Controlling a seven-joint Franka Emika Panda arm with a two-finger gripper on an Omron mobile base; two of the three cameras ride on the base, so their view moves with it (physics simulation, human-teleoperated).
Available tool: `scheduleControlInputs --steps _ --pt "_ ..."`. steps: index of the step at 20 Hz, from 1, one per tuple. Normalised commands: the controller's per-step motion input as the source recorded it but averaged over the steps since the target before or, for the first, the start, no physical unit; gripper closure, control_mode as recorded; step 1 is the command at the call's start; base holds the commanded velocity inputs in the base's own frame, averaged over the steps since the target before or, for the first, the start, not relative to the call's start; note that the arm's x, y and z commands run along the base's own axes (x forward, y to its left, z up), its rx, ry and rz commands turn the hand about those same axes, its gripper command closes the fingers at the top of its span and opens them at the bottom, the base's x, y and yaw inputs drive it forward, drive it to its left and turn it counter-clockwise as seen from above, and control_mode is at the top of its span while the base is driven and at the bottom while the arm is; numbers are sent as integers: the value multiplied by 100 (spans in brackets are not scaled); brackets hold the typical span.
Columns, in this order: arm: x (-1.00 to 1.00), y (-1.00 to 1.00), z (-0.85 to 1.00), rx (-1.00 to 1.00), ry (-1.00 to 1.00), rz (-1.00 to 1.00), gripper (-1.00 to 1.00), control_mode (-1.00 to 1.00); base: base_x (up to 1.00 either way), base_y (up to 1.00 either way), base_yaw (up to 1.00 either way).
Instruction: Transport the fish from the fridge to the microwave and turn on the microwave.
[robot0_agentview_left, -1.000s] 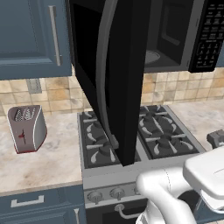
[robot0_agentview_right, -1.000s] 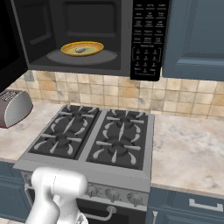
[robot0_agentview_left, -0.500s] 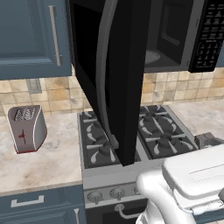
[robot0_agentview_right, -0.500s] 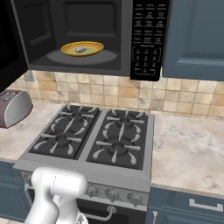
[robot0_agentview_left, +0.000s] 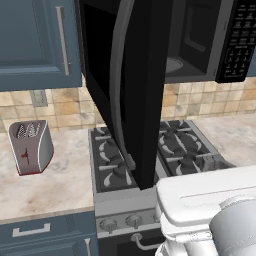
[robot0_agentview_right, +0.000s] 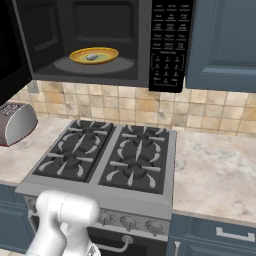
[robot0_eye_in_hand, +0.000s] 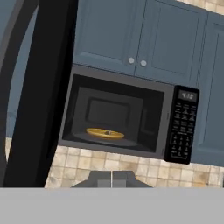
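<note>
The microwave (robot0_agentview_right: 169, 46) hangs above the stove with its black door (robot0_agentview_left: 134, 95) swung wide open to the left. Inside, the small pale grey fish (robot0_agentview_right: 91, 57) lies on a yellow plate (robot0_agentview_right: 105, 52) on the round tray. From the hand view the microwave (robot0_eye_in_hand: 181, 124) is ahead and well apart, and the fish (robot0_eye_in_hand: 110, 132) shows as a speck on the plate. My gripper (robot0_eye_in_hand: 111, 179) sits low in that view, its fingertips (robot0_eye_in_hand: 101, 179) pressed together with nothing between them. The fridge is out of view.
A gas stove (robot0_agentview_right: 107, 160) with several burners stands under the microwave. A silver toaster (robot0_agentview_left: 30, 146) rests on the beige counter (robot0_agentview_left: 55, 182) to the left. More counter (robot0_agentview_right: 215, 170) lies right of the stove. Dark blue cabinets (robot0_eye_in_hand: 131, 35) flank the microwave.
The white arm has risen and come further into the lower right of the left base view. The microwave, its door and the fish have stayed put.
</note>
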Motion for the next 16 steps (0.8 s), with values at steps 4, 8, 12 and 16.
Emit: scheduleControlInputs --steps 4,8,12,16 --pt "-1 29 0 0 0 -9 100 -100 0 0 0" --pt "0 29 -1 0 0 -9 100 -100 0 0 0" --pt "0 37 -7 -1 0 -8 100 -100 0 0 0" --pt "0 39 -10 0 0 -6 100 -100 0 0 0"
